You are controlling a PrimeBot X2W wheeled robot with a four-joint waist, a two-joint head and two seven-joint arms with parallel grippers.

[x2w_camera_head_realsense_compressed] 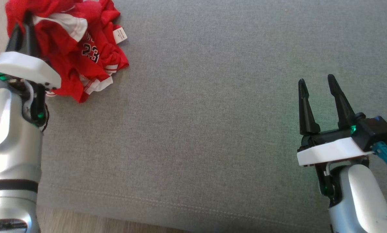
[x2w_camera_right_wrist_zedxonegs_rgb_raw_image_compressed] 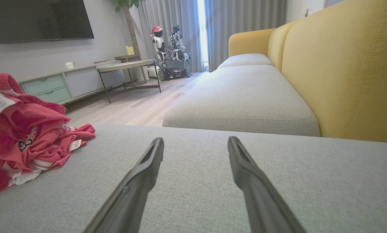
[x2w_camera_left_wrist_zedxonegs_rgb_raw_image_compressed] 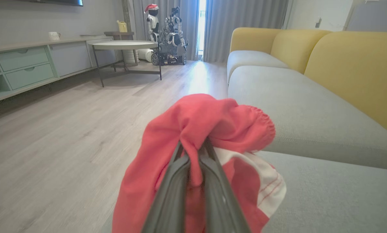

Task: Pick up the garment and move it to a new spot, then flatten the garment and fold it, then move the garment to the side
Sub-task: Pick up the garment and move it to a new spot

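Garment (x2w_camera_head_realsense_compressed: 83,48): a red jersey with white trim and a 23 on it, crumpled in a heap at the far left corner of the grey seat (x2w_camera_head_realsense_compressed: 212,129), its label (x2w_camera_head_realsense_compressed: 120,35) turned up on the heap's right side. The left gripper (x2w_camera_left_wrist_zedxonegs_rgb_raw_image_compressed: 194,145) is clamped on a fold of red cloth at the top of the heap. In the left wrist view the cloth bulges over the fingertips and hangs down on both sides of them.

How much cloth lies between the fingers I cannot tell, and that is the first risk. If it is one thin layer near a hem, the weight of the rest could pull it free on the lift, and the garment would drop back in a worse tangle.

The second risk is the place. The heap appears to sit close to the seat's left edge, with the floor (x2w_camera_left_wrist_zedxonegs_rgb_raw_image_compressed: 67,145) just beyond, so a slip or a sideways drag could send it over.

Third, a pinch in the middle of a bunch is likely to bring the garment up as a knot, with no hem or shoulder free, which would slow the flattening.

The right gripper (x2w_camera_head_realsense_compressed: 315,78) hovers well apart over bare seat at the near right, jaws wide and holding nothing, so it is badly placed to catch a fall
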